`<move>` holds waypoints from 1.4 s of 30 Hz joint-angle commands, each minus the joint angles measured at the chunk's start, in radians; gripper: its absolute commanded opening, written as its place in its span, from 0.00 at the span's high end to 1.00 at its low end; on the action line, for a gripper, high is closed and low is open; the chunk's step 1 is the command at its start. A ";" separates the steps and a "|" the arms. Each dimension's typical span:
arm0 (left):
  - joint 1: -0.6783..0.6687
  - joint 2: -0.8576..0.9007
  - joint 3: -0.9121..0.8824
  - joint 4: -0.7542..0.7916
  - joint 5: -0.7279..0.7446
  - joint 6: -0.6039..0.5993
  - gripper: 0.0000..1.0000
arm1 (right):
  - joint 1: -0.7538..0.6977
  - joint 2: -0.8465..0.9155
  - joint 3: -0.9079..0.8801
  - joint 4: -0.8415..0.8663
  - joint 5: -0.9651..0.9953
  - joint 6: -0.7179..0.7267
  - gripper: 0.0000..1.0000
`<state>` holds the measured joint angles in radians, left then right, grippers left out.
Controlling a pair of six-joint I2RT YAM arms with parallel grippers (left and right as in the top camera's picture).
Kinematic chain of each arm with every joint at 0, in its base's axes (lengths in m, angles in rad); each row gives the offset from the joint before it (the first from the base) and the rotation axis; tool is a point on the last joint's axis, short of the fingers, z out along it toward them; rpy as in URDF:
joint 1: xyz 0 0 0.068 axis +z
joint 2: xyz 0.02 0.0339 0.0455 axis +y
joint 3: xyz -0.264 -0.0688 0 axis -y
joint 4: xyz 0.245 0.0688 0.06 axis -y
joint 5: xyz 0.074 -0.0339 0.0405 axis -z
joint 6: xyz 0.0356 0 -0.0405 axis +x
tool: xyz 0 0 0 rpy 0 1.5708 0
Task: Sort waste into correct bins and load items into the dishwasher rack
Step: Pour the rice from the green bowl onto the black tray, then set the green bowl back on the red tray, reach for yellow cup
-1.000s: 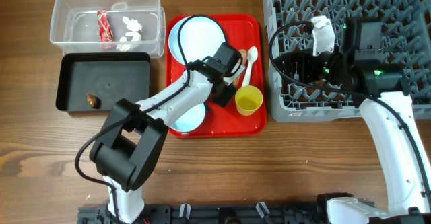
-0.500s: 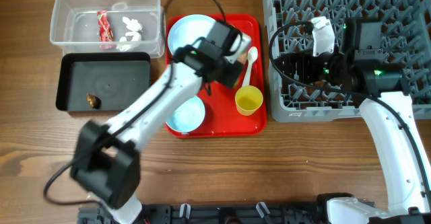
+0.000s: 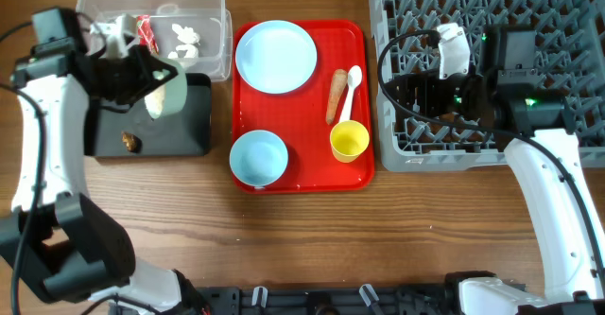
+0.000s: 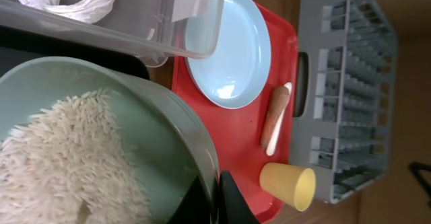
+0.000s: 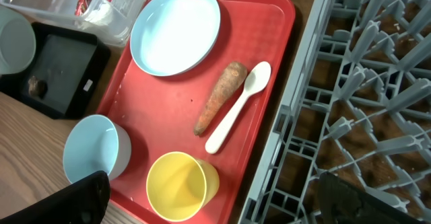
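Note:
My left gripper is shut on the rim of the pale green bowl, seen close in the left wrist view with my fingers on its rim. The bowl is full of white rice and hangs tilted over the black tray, which holds a brown scrap. The clear tub holds the red wrapper and tissue. My right gripper is open and empty over the rack's front left.
The red tray carries the light-blue plate, the carrot, the white spoon, the yellow cup and the light-blue bowl. The rack stands just right of it.
My left arm has swung from the red tray to the far left, carrying the pale green bowl over the black tray. The right arm has not moved.

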<state>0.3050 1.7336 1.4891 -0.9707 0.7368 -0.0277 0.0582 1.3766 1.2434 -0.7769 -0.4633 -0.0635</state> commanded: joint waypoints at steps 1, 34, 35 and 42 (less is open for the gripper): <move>0.084 0.079 0.013 -0.037 0.238 0.108 0.96 | 0.005 0.010 0.011 0.005 0.002 0.014 0.00; 0.222 0.293 0.013 -0.159 0.840 0.061 0.96 | 0.005 0.010 0.011 -0.002 0.018 0.011 0.00; 0.219 0.287 0.013 -0.204 0.840 0.089 0.96 | 0.004 0.010 0.011 -0.006 0.018 0.012 0.00; 0.134 0.175 0.025 -0.166 0.688 0.129 0.96 | 0.004 0.010 0.011 -0.009 0.018 0.011 0.00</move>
<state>0.5064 2.0106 1.4918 -1.1667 1.5066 0.0742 0.0582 1.3766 1.2434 -0.7856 -0.4591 -0.0635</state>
